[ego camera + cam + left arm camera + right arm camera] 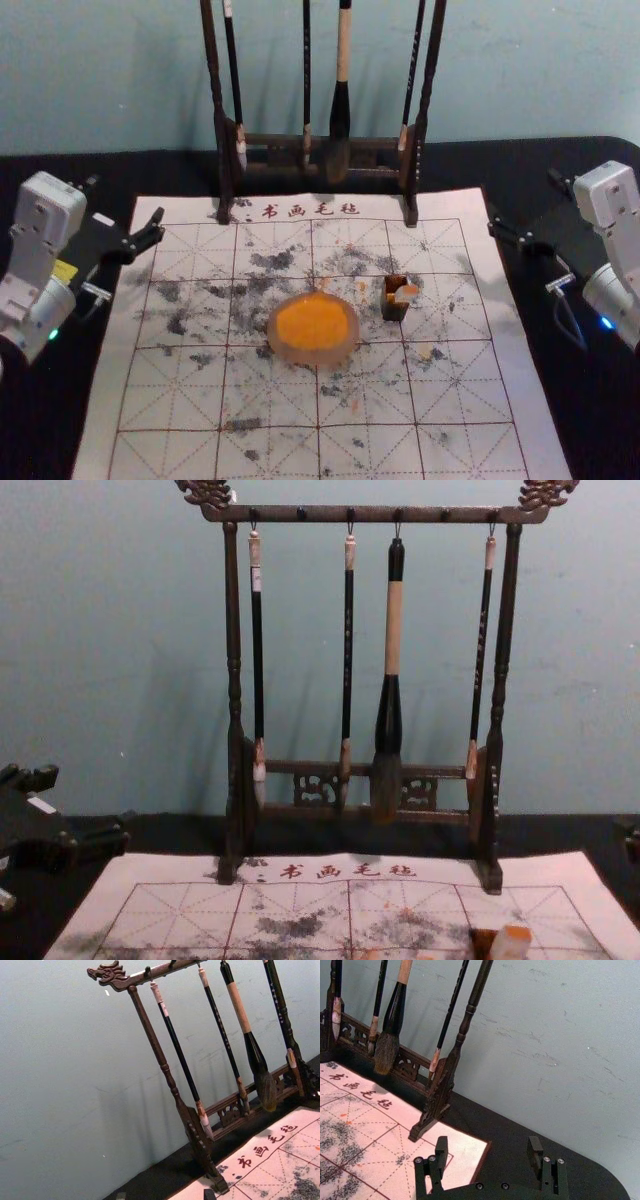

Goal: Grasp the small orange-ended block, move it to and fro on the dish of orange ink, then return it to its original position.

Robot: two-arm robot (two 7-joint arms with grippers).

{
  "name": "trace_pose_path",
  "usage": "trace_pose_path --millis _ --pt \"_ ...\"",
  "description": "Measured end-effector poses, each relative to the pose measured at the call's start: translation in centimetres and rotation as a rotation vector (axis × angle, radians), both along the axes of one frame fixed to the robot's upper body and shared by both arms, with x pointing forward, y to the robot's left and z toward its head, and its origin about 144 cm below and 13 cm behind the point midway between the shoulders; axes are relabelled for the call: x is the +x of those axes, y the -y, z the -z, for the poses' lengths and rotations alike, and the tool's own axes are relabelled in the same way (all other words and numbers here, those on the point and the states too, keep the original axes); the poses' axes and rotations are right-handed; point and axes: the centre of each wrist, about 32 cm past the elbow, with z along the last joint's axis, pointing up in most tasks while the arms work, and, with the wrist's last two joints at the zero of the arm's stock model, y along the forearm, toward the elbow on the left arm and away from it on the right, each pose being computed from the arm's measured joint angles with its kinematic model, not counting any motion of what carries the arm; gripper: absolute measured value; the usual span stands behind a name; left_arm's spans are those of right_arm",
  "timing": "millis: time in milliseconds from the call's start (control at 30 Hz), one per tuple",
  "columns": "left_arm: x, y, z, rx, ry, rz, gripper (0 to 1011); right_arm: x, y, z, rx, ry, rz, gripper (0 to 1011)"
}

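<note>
pinkish-white mat [270,450], red-gridded and black-smudged, orange ink [312,324], orange-ended block [512,941], black tabletop [50,425]

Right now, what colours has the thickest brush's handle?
Black, tan, black on the handle, best in the chest view.

Cropped edges and a half-hidden block
The head view cuts off the mat's [98,440] near edge and the rack's [270,141] top; toward the mat's right edge, the dark holder [394,311] hides the block's [404,294] lower part. The chest view's right edge crops most of the right gripper [524,204].
</note>
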Motion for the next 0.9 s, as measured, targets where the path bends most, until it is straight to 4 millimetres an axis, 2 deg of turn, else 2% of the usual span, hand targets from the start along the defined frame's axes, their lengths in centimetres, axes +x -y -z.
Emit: trace_pose_path --millis 900 --pt "0.00 0.00 0.00 0.000 0.000 0.000 1001 0.00 0.00 0.00 0.000 0.000 0.000 1000"
